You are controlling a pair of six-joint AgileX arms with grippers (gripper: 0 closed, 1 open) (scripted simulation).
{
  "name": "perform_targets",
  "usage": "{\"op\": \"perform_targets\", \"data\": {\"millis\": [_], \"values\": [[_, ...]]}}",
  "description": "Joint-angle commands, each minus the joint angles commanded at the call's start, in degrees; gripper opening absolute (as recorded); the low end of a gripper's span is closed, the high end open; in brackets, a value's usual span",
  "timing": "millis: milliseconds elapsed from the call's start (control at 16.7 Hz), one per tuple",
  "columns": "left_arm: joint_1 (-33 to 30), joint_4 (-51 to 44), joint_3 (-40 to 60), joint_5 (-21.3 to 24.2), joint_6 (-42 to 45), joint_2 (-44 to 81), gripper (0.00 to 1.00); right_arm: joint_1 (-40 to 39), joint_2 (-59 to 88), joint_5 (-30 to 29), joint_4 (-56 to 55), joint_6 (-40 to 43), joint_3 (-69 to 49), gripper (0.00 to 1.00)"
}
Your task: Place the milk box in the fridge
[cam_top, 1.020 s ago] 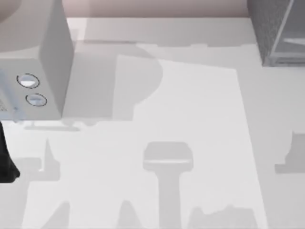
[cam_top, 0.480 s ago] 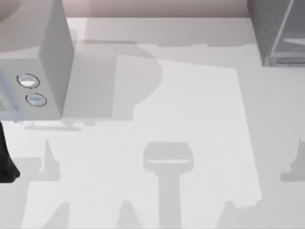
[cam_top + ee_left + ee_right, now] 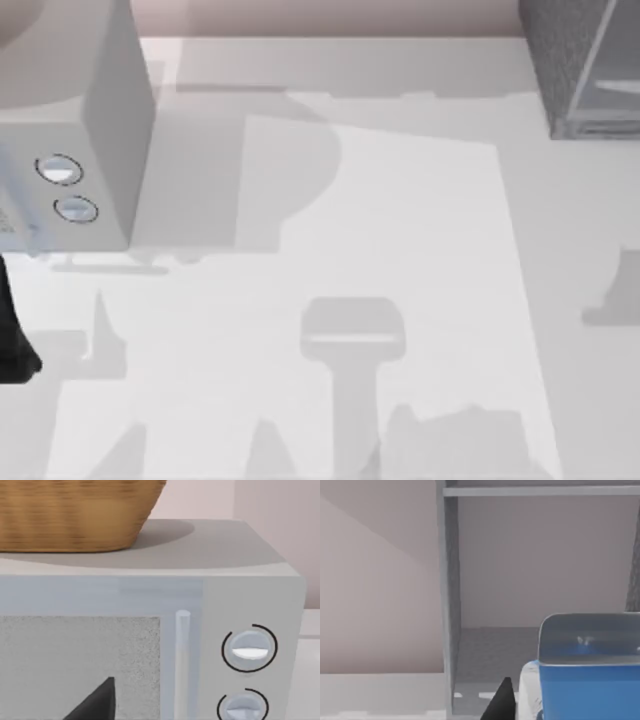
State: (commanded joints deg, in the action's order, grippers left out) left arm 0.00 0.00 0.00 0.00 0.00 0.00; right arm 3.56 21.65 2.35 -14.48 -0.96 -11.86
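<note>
The milk box [image 3: 590, 680], blue on top with a pale flap, sits close in the right wrist view. My right gripper [image 3: 560, 711] is shut on it, and one dark fingertip [image 3: 502, 701] shows beside the box. Just ahead of the box is the fridge [image 3: 447, 580], its inside open, with a speckled grey floor and a shelf above. From above, the fridge [image 3: 575, 60] stands at the table's back right corner. My left gripper [image 3: 97, 702] is parked in front of the microwave, and its arm [image 3: 12, 340] shows at the table's left edge.
A light grey microwave [image 3: 90, 120] with two round knobs stands at the back left. A woven basket [image 3: 70, 515] rests on top of it. The white table [image 3: 380, 230] spreads between the microwave and the fridge.
The right arm's shadows along the table's right and front edges have shifted. The left arm has stayed where it was.
</note>
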Motion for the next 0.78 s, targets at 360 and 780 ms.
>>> {"op": "perform_targets", "data": {"millis": [360,780], "values": [[0.0,0.0,0.0,0.0,0.0,0.0,1.0,5.38,35.5,3.36,-19.53,-0.39,-15.94,0.0],[0.0,0.0,0.0,0.0,0.0,0.0,1.0,10.42,78.67,8.31,-41.36,-0.3,-33.68,0.0]]}}
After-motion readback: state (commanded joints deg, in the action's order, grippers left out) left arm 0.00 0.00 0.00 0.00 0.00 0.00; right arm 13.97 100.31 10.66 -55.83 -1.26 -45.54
